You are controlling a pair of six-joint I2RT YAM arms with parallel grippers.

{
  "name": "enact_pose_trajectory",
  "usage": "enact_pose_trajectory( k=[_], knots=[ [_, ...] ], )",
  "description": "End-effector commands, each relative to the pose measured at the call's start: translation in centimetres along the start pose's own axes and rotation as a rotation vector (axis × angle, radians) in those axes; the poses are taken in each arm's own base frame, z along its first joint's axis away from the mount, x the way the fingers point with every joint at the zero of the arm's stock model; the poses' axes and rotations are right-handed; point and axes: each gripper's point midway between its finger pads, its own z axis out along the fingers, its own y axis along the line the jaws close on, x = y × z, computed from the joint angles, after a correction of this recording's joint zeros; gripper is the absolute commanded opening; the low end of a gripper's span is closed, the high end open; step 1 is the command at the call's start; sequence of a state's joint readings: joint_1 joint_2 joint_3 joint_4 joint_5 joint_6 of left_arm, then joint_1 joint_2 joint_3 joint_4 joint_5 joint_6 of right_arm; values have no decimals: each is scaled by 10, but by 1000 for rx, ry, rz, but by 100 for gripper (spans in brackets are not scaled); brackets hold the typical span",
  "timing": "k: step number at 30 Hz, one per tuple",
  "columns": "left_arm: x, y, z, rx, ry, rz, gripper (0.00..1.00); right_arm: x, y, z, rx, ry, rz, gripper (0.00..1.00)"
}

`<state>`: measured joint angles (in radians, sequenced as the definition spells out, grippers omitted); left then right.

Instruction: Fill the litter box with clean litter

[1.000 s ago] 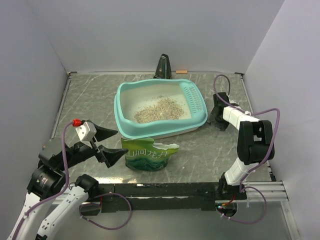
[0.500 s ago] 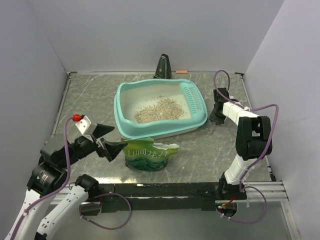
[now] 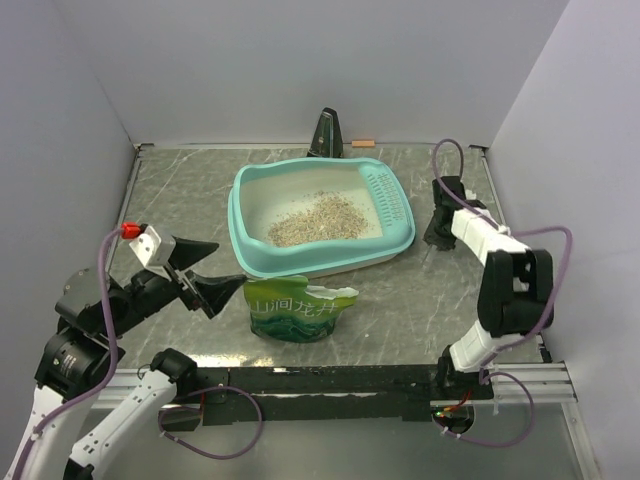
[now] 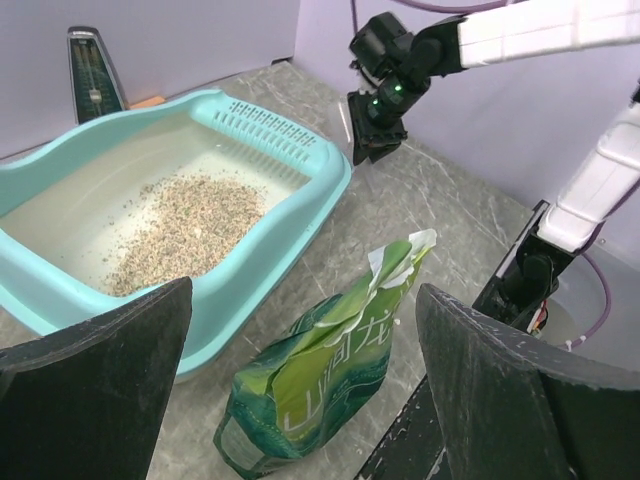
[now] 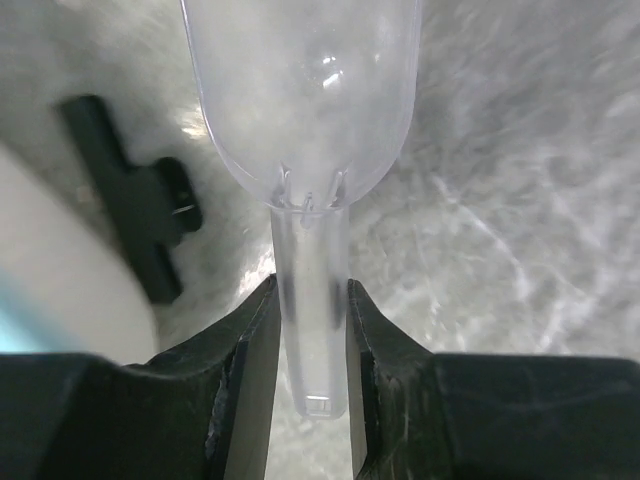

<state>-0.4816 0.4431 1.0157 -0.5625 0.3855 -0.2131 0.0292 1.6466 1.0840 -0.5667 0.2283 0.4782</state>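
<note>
The teal litter box (image 3: 300, 166) sits mid-table, its sieve grid at the right end, with a loose heap of beige clean litter (image 3: 315, 217) inside. Both also show in the left wrist view: the box rim (image 4: 290, 230) and the litter (image 4: 185, 225). A torn-open green bag (image 3: 298, 308) stands in front of the box and shows in the left wrist view too (image 4: 330, 365). My left gripper (image 3: 225, 268) is open and empty, left of the bag, its jaws wide (image 4: 305, 300). My right gripper (image 3: 437, 232) is right of the box, shut (image 5: 310, 290) on the handle of a clear plastic scoop (image 5: 300, 90), which looks empty.
A black metronome-like object (image 3: 327, 133) and a small orange piece (image 3: 363, 143) stand at the back wall. A blurred black thing shows beside the scoop in the right wrist view. Walls close the table on three sides. A black rail (image 3: 330, 378) runs along the near edge.
My left arm has pulled back to the left and risen, its open gripper a little farther from the bag. My right gripper with the scoop has shifted slightly toward the back.
</note>
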Motion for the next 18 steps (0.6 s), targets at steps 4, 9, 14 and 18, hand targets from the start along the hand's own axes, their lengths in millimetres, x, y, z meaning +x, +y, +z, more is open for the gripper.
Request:
enact_pose_trajectory(
  k=[4, 9, 14, 18],
  knots=[
    [-36, 0, 5, -26, -34, -14, 97, -44, 18, -126, -156, -342, -93, 0],
    [-36, 9, 25, -66, 100, -95, 97, -15, 53, -218, -428, -431, -373, 0],
    [-60, 3, 41, -38, 129, -147, 97, 35, 75, -307, -731, -500, -698, 0],
    [-62, 5, 53, -45, 190, -189, 97, 80, 77, -330, -811, -474, -957, 0]
  ],
)
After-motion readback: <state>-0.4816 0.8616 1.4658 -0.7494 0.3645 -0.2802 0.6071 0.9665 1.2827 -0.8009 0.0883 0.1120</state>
